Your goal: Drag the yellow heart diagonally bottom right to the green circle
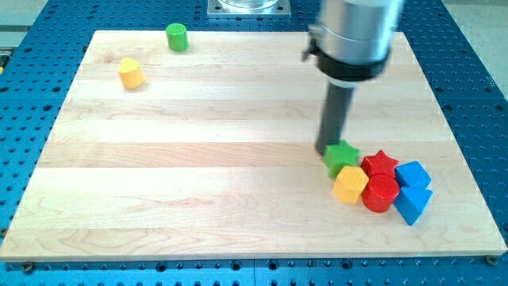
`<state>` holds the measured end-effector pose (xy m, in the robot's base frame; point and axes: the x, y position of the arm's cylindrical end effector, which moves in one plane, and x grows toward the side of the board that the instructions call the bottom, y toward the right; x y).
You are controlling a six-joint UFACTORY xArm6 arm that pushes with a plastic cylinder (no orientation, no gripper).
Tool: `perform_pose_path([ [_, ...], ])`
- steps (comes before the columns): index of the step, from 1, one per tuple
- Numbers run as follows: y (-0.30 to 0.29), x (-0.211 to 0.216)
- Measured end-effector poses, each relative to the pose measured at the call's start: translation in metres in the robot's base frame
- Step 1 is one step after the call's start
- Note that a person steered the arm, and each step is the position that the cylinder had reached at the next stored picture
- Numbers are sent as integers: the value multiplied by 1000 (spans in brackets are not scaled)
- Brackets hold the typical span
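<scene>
The yellow heart (130,73) sits near the view's top left of the wooden board (198,167), and I place everything else from it. Just to the view's right of it and a little nearer the top edge stands the green circle (176,36), a short upright cylinder; the two are near each other but clearly apart. That puts the circle up and to the right of the heart here, not down and to the right as the task words it (so the direction in the task may be reckoned from another side of the board).

My tip (332,151) is far from the heart, well off toward the view's bottom right. It has no jaws to spread or press together: it is a plain rod, holding nothing. It appears to touch the green star (344,155) at that block's upper-left edge, though its very end is partly hidden there, so contact is a guess.

The green star belongs to a tight cluster, equally far from the heart: a yellow block (350,184), a red star (380,164), a red cylinder (380,193), a blue cube (413,174) and a blue triangle (412,202), all touching or nearly so.

The heart looks untouched, so I judge the task not yet begun: the tip must first cross the board to it.
</scene>
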<state>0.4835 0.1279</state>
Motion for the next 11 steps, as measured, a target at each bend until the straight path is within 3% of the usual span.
perform_pose_path([
  [1, -9, -7],
  [3, -160, -22],
  [5, -374, -91],
  [6, -433, -124],
  [8, -362, -164],
  [9, -239, -151],
  [10, -165, -137],
  [11, -222, -161],
])
